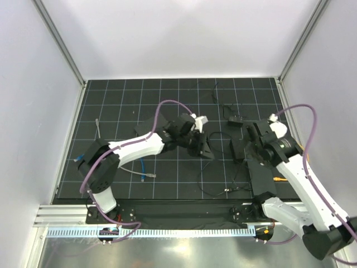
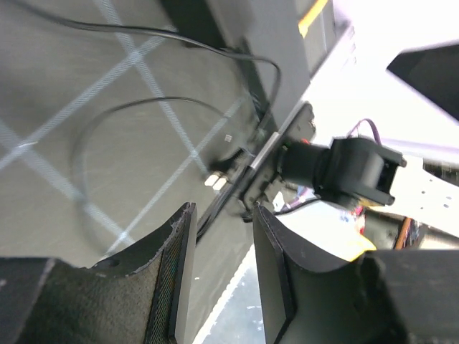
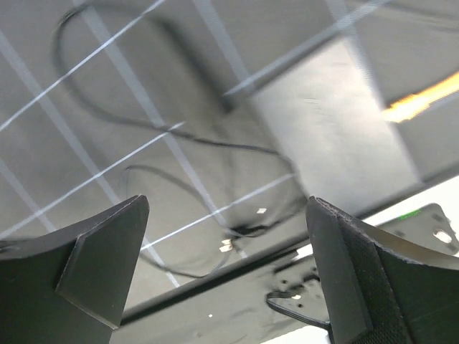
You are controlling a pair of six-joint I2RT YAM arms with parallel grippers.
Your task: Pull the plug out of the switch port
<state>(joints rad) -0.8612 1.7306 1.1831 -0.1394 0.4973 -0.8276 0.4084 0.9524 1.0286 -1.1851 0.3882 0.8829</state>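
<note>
The switch is a flat black box lying near the right arm, with a yellow-orange plug at its right side. The switch also shows in the right wrist view with the yellow plug, and at the top of the left wrist view. My left gripper hovers mid-table, left of the switch; its jaws stand narrowly apart with nothing between them. My right gripper is above the switch's far end, wide open and empty.
A thin black cable with pale connector ends loops on the mat near the front rail. Small black boxes lie behind the switch. A blue cable and a white cable lie at the left.
</note>
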